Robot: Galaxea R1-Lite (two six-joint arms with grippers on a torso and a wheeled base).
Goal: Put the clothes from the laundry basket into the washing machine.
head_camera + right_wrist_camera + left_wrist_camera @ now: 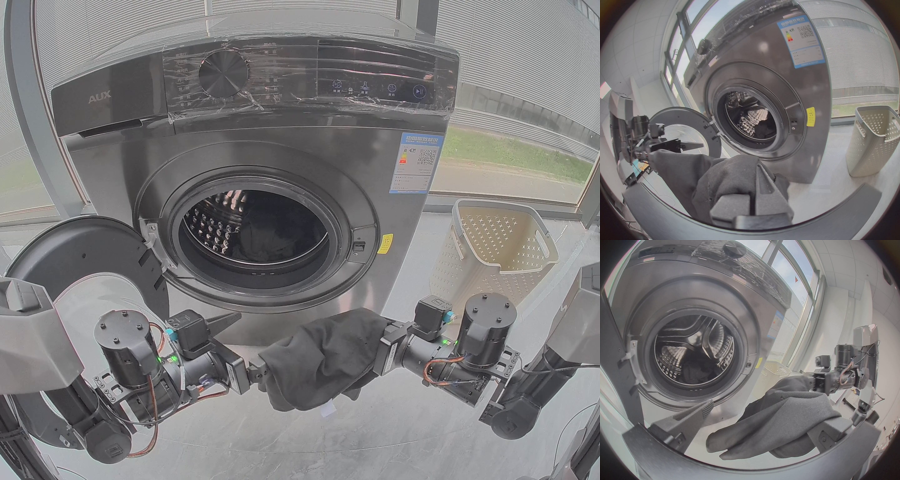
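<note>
One limp, light garment (322, 362), 6 o'clock of drum (256, 234): right gripper (754, 178) pinches a bunched fold, likely the surest hold; left gripper (762, 415) gapes.

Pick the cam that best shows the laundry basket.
Head view: the laundry basket shows from above, rim and inside walls visible. Right wrist view gives its side and rim; left wrist view catches just a pale sliver.

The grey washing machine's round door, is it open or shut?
Open. The dark round door is swung aside at the robot's left, and the perforated steel drum shows through the opening.
</note>
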